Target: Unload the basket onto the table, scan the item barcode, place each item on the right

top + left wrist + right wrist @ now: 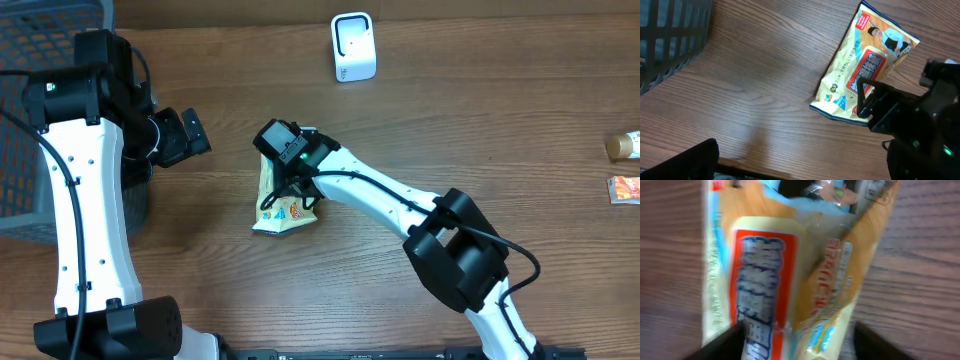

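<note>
Grasping step: the right claw (290, 195), apart astride the snack bag (281, 216), should clamp, then lift toward the white scanner (353, 47) at one o'clock.

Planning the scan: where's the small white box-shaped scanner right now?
The white scanner stands top-centre in the overhead view, beyond and right of the yellow snack packet.

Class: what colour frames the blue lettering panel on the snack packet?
A red-orange border, set on the tan packet; it shows clearest in the right wrist view.
</note>
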`<state>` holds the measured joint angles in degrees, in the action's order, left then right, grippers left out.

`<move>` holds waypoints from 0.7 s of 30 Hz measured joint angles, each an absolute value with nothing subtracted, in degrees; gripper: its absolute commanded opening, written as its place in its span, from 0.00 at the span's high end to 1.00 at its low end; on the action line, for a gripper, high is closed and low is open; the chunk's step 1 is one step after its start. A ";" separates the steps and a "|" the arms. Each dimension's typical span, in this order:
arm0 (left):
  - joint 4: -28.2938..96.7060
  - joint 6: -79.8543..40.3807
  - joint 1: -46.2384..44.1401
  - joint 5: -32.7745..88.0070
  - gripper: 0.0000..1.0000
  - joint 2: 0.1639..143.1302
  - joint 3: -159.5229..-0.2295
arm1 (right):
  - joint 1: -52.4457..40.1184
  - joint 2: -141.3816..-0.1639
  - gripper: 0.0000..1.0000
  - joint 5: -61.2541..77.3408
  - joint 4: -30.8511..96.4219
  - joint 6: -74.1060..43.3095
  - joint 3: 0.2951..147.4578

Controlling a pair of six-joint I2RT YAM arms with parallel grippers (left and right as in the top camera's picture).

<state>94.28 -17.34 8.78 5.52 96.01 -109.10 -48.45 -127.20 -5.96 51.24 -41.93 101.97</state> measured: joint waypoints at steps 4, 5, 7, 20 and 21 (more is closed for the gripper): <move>94.28 -17.34 8.78 5.52 0.00 96.01 -109.10 | -47.88 -127.57 0.43 -9.65 55.57 -42.17 101.91; 94.28 -17.34 8.78 5.52 0.00 96.01 -109.10 | -47.31 -127.57 0.44 -10.41 57.14 -42.19 101.91; 94.28 -17.34 8.78 5.52 0.00 96.01 -109.10 | -45.15 -127.57 0.43 -11.70 60.75 -42.19 101.91; 94.28 -17.34 8.80 5.52 0.00 96.01 -109.10 | -37.74 -127.57 0.14 -11.88 64.71 -20.43 104.25; 94.28 -17.34 8.78 5.52 0.00 96.01 -109.10 | -38.26 -127.57 0.14 -11.40 63.96 -17.43 104.25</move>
<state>94.28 -17.34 8.78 5.52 96.01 -109.10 -38.26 -127.57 -11.40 63.96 -17.43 104.25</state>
